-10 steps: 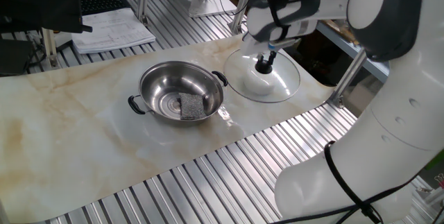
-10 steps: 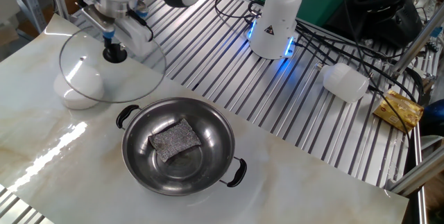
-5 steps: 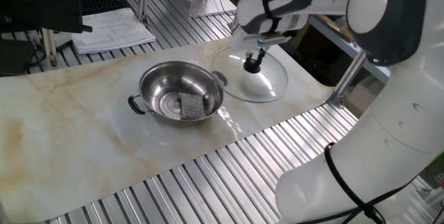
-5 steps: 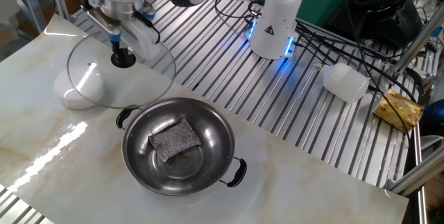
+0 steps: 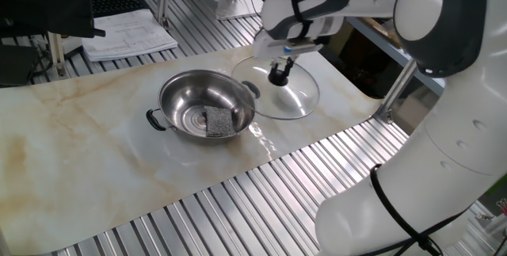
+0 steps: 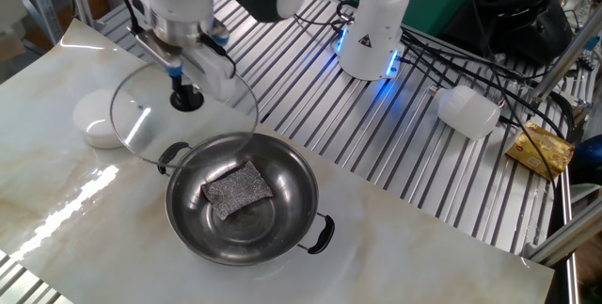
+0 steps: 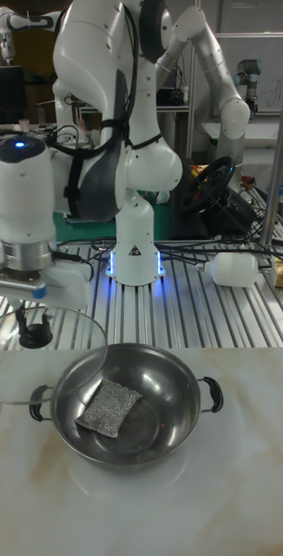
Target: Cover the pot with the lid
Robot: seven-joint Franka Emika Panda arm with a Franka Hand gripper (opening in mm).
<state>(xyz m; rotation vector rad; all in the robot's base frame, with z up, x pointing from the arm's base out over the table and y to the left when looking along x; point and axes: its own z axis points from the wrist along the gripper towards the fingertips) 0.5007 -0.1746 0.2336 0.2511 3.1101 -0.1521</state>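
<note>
The shiny steel pot [image 5: 207,105] [image 6: 246,199] [image 7: 131,400] with black side handles sits on the marble board, a grey scouring pad [image 6: 236,187] lying inside it. My gripper [image 5: 280,67] [image 6: 185,94] [image 7: 33,331] is shut on the black knob of the clear glass lid [image 5: 277,91] [image 6: 179,118] [image 7: 37,352]. The lid hangs in the air, tilted, beside the pot. Its edge overlaps one pot handle and the rim on that side.
A small white dome-shaped object [image 6: 96,120] rests on the board behind the lid. A white cylinder [image 6: 468,111] and a crumpled yellow packet [image 6: 541,149] lie on the slatted table. Papers [image 5: 127,34] sit at the far corner. The arm's base [image 6: 374,31] stands behind the pot.
The gripper has carried the lid sideways toward the pot; its edge now overlaps the pot's near handle. The white dome, earlier seen through the lid, is still partly seen through it.
</note>
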